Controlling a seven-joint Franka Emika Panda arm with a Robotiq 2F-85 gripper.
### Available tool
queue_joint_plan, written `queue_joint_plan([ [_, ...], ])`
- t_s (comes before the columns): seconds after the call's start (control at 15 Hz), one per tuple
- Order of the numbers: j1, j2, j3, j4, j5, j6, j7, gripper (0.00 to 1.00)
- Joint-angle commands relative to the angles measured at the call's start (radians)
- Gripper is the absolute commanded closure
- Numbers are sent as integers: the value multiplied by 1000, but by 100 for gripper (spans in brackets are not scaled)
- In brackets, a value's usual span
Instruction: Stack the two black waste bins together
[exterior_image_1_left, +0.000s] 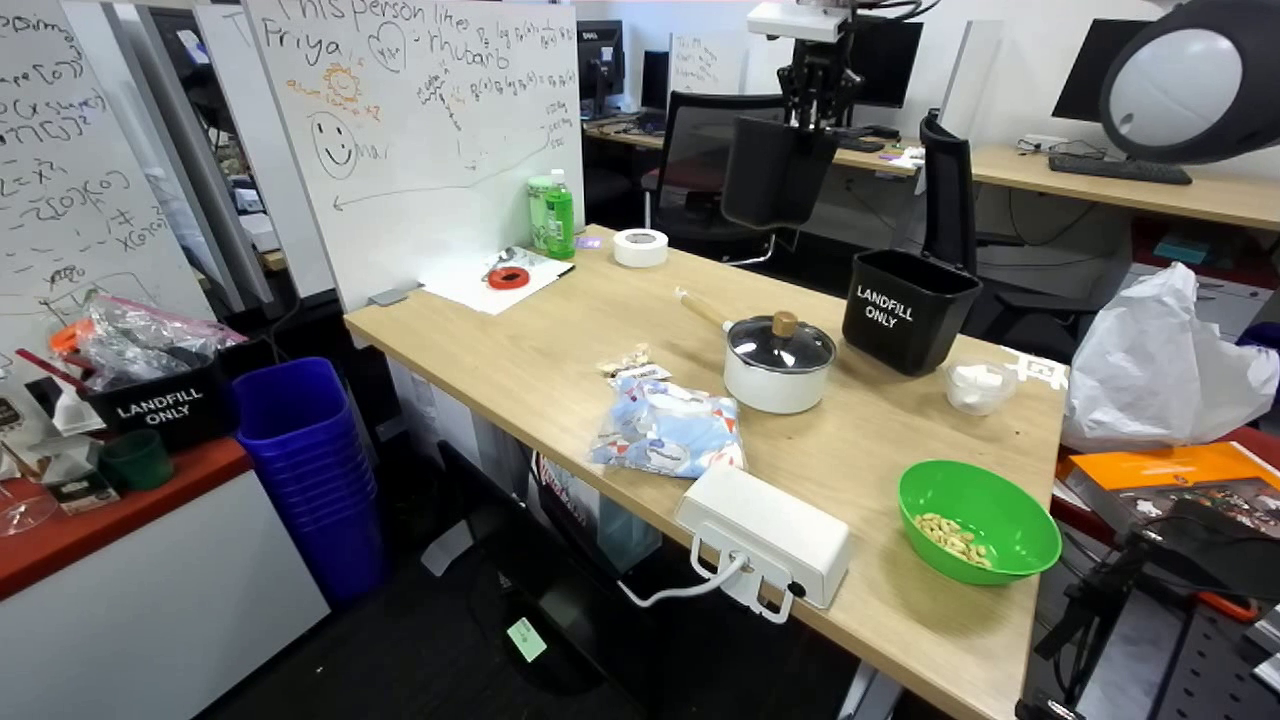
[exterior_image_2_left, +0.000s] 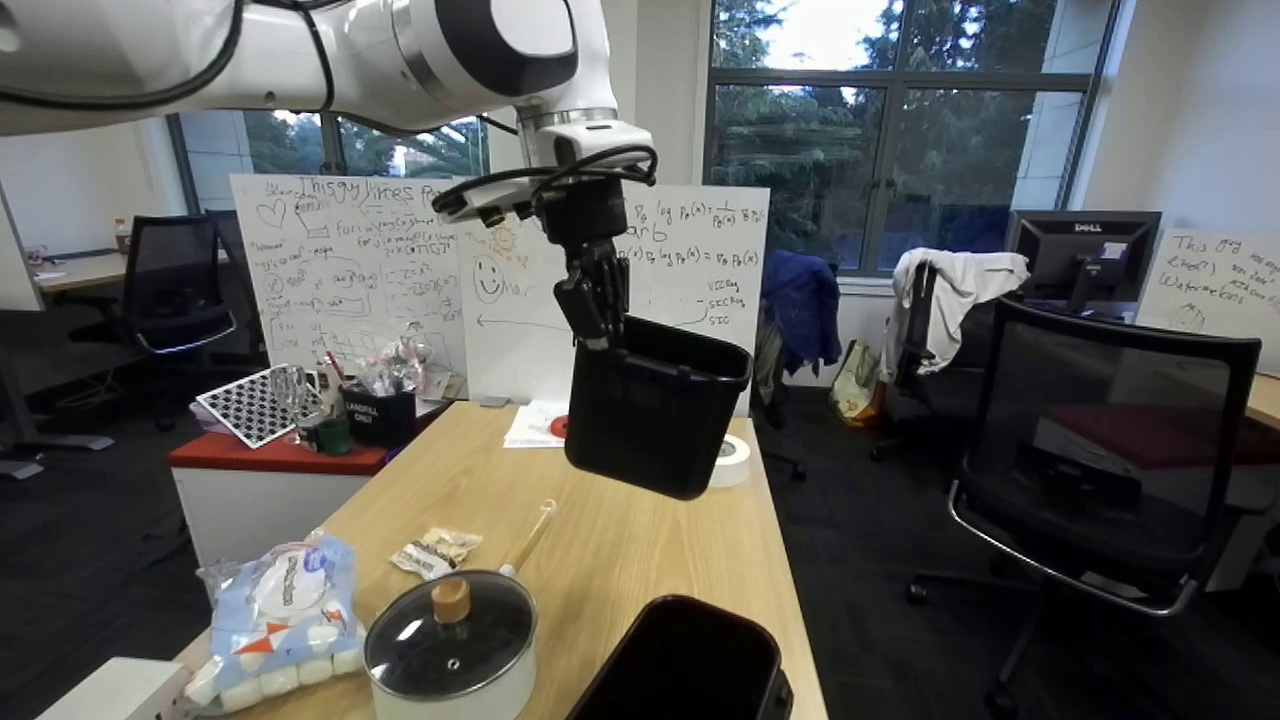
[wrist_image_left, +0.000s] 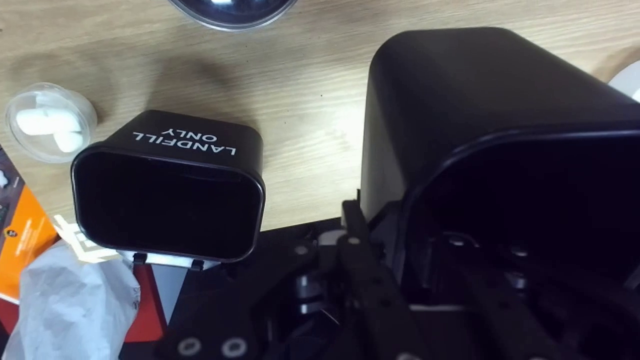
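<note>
The tool (exterior_image_2_left: 607, 335) clamps this tilted black waste bin (exterior_image_2_left: 652, 418), and that slant could snag the "LANDFILL ONLY" bin (exterior_image_1_left: 908, 316)!

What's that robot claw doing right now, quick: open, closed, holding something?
The gripper: closed, holding one black waste bin up by its rim.

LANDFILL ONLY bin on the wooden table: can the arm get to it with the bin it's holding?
Probably yes: the gripper has the held bin up off the table, and nothing covers the open-topped standing bin. The lidded pot close by favours a high approach.
</note>
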Motion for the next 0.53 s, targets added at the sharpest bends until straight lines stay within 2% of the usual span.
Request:
queue_joint_plan([
  [0.0, -30, -47, 33, -31, 12, -40, -129, 94],
  [0.47, -91, -67, 26, -35, 5, -118, -394, 94],
])
